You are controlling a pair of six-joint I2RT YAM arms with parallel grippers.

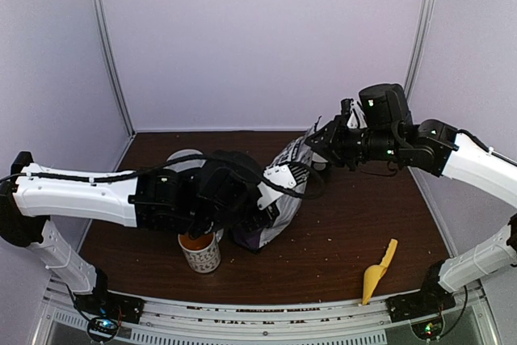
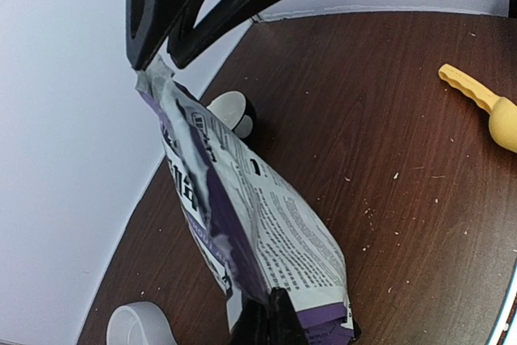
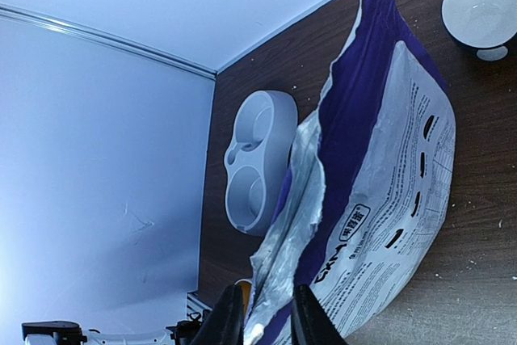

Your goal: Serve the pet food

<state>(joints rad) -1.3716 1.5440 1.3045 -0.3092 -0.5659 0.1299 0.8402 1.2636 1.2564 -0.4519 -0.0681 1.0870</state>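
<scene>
The purple and white pet food bag (image 1: 284, 191) lies tilted across the middle of the table, also in the left wrist view (image 2: 266, 224) and the right wrist view (image 3: 388, 191). The pet food itself is hidden inside the bag. My left gripper (image 2: 271, 317) is shut on the near end of the bag's top edge. My right gripper (image 3: 266, 325) is closing on the torn silver lip at the bag's top, one finger on each side of it. In the top view the right gripper (image 1: 323, 141) is at the bag's far upper end.
A patterned mug with an orange inside (image 1: 199, 252) stands just in front of my left arm. A white double-bowl feeder (image 3: 258, 159) lies behind the bag at the left. A small white bowl (image 3: 481, 10) sits farther off. A yellow scoop (image 1: 378, 272) lies near the front right edge.
</scene>
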